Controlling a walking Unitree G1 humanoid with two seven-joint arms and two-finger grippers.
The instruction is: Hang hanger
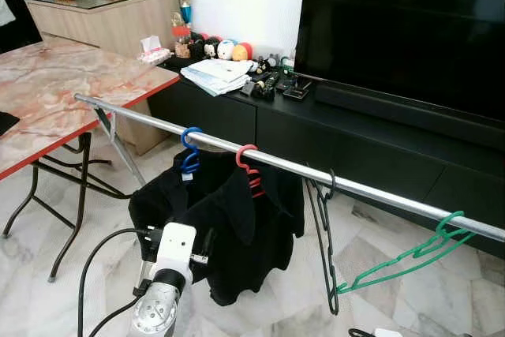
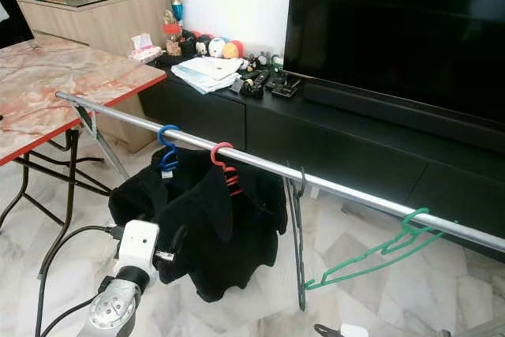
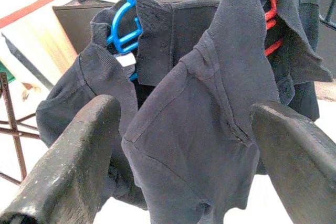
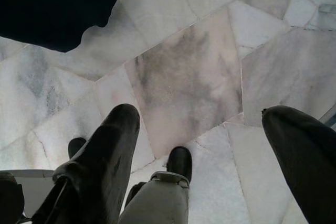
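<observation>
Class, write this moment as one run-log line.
left pincer: open, facing dark shirts | right pincer: open over floor | rail: blue, red, black, green hangers

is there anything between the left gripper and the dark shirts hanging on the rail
Nothing visible stands in the way. The left gripper is open, with its fingers spread, and points straight at the dark shirts on the blue hanger and the red hanger on the metal rail. Only open air lies between them.

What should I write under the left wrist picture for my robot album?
The left gripper, fingers open, faces dark shirts hanging on a blue hanger and a red hanger.
</observation>
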